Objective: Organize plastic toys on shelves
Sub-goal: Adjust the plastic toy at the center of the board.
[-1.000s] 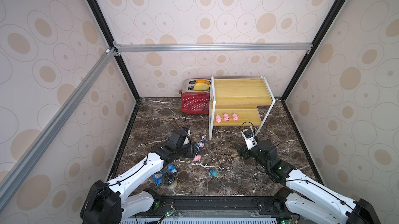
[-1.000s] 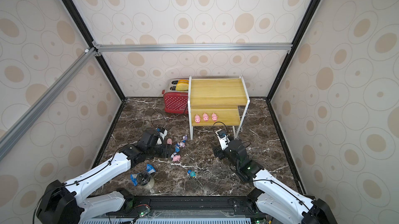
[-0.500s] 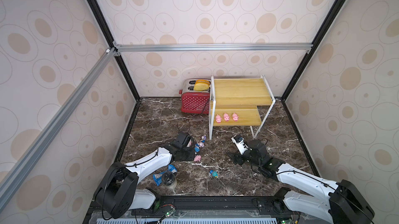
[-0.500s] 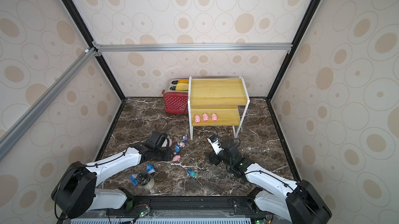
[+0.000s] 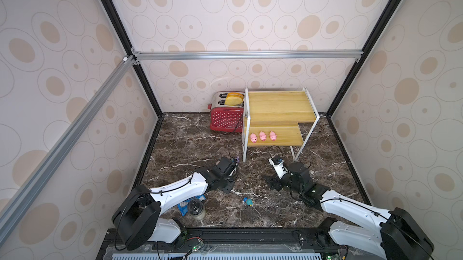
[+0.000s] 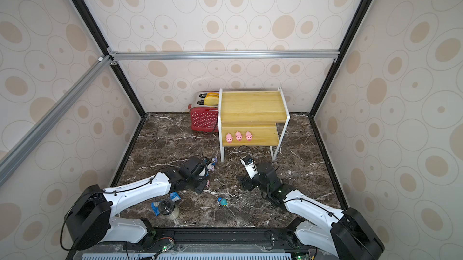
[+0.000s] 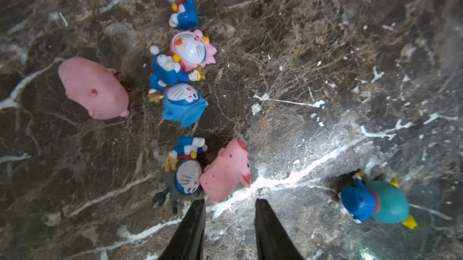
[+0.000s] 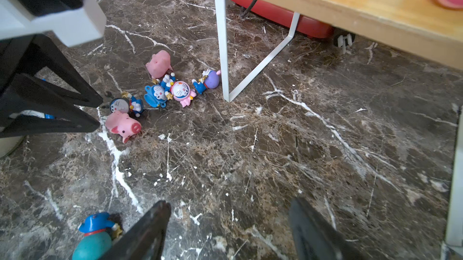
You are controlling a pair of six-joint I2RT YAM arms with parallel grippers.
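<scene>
marble [image 5: 190,143], dark brown with white veins, makes the floor of the booth. beige paper [image 5: 238,20] printed with ovals covers the walls, with black posts [image 5: 146,84] in the back corners and an aluminium rail [image 5: 245,55] across the back. the shelves [image 5: 279,106] stand at the back wall just beside a red dotted toaster [image 5: 225,121]. three pink pigs [image 5: 262,136] sit in a row on the lower board.

on the marble near the rack's front leg, four figurines [image 7: 183,103] lie in a loose line. one pig [image 7: 94,88] sits beside them, and a tipped pig [image 7: 228,168] touches the grey-hatted figurine [image 7: 186,176]. a teal figurine [image 7: 375,202] lies well apart.

the left gripper [image 7: 229,202] is low over the marble, jaws partly apart with nothing between them, tips just short of the tipped pig. the right gripper [image 8: 229,202] hangs over bare marble, jaws wide and empty. a jar [image 5: 196,208] and a blue wrapper [image 5: 183,207] sit near the front edge.
</scene>
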